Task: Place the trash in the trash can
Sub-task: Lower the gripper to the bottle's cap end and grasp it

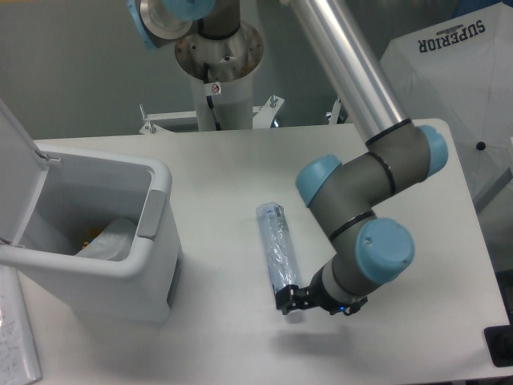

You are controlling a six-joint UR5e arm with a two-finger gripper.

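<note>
- Hovering low over the white surface (224, 168), the black claw (290, 298) is sitting right at the near end of the crushed clear bottle (277, 250); whether its fingers are open or closed on the bottle cannot be told from this angle.
- Lying flat on the surface, the bluish bottle is stretching away from the claw toward the far edge, with its far end free and bare.
- Bending down from the upper middle, the grey arm (361, 184) with pale blue joint caps is folding over just to the right of the bottle.
- Standing well to the left of the bottle, the white trash can (152, 265) is showing its flip lid (12, 172) raised and a grey panel on the side facing the bottle.
- Resting inside the can, a pale crumpled wrapper (108, 241) is showing near the bottom.
</note>
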